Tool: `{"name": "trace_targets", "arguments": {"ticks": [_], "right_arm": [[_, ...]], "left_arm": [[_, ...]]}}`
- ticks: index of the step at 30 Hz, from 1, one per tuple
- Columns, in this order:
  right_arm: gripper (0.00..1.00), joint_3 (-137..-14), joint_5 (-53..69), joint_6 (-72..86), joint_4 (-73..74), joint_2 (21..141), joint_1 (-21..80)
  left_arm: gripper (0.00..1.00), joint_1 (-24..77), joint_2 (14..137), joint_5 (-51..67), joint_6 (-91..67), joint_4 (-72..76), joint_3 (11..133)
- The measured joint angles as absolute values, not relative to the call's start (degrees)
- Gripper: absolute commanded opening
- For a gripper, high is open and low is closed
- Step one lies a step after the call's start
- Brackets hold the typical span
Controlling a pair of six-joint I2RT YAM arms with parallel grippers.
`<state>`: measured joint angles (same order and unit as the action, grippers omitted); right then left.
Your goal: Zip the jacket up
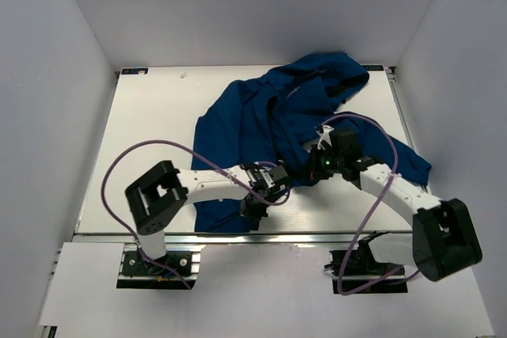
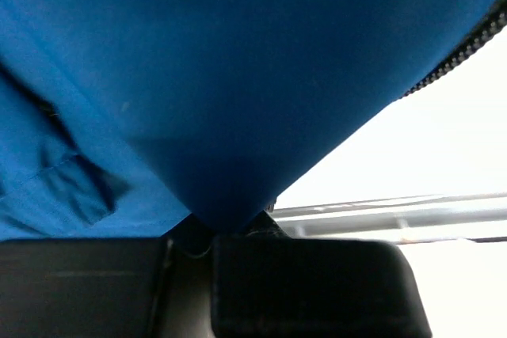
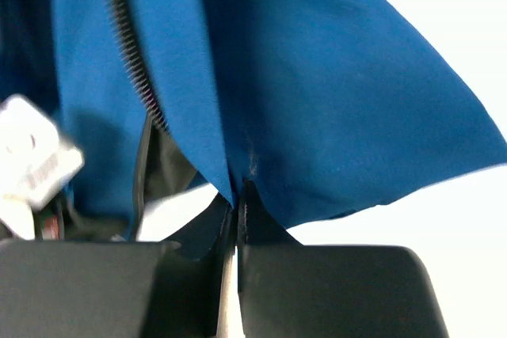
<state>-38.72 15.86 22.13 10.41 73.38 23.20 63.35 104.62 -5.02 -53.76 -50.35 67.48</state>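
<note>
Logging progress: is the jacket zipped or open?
Open. The jacket lies rumpled, front parted; in the left wrist view one row of zipper teeth runs along a free edge, unmeshed.

1. jacket (image 2: 238, 77): blue soft fabric filling the frame from 9 through 12 to 2 o'clock, narrowing to a pinched point at 6 o'clock.
2. zipper teeth (image 2: 467, 49): dark, along the fabric edge at 2 o'clock.
3. stitched seam (image 2: 75, 187): at 8 o'clock.
4. left gripper (image 2: 230, 231): black, at 6 o'clock, jaws closed on the fabric point.
5. table (image 2: 444, 148): white, at 3 o'clock.
6. metal rail (image 2: 396, 215): at 4 o'clock.
</note>
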Motion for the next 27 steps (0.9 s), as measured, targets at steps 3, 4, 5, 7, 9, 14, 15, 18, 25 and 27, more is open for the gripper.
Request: {"name": "trace_targets", "arguments": {"ticks": [3, 4, 5, 7, 9, 14, 15, 18, 25, 27], "right_arm": [[0.00, -37.52, 19.25, 20.84, 11.88, 69.49, 23.20], [0.00, -37.41, 20.51, 20.43, 12.49, 68.34, 23.20], [0.00, -37.32, 21.67, 20.08, 12.97, 67.31, 23.20], [0.00, -37.26, 24.12, 19.05, 13.82, 65.56, 23.20], [0.00, -36.86, 26.68, 18.20, 13.93, 63.83, 23.18], [0.00, -35.16, 34.28, 16.40, 12.82, 60.25, 22.98], [0.00, -34.65, 35.68, 16.23, 12.12, 59.66, 22.94], [0.00, -33.52, 39.57, 16.10, 10.04, 58.43, 22.83], [0.00, -31.68, 47.75, 18.52, -0.40, 55.29, 22.57], [0.00, -30.17, 48.88, 19.07, -4.10, 53.54, 22.57]], "left_arm": [[0.00, 63.18, 99.90, -8.99, -51.70, -49.10, 64.82], [0.00, 63.16, 97.41, -10.26, -50.98, -48.51, 64.03], [0.00, 63.11, 94.52, -11.49, -50.41, -48.12, 63.40], [0.00, 63.02, 87.79, -13.96, -49.39, -47.33, 62.67], [0.00, 62.59, 80.44, -16.16, -48.64, -45.56, 62.11], [0.00, 60.95, 67.09, -18.48, -45.98, -38.48, 59.29], [0.00, 60.77, 65.91, -18.68, -45.50, -37.23, 58.76], [0.00, 60.60, 64.29, -18.63, -43.33, -33.01, 57.32], [0.00, 60.49, 64.84, -16.91, -39.83, -24.97, 56.66], [0.00, 60.27, 64.99, -15.97, -39.18, -22.98, 56.66]]}}
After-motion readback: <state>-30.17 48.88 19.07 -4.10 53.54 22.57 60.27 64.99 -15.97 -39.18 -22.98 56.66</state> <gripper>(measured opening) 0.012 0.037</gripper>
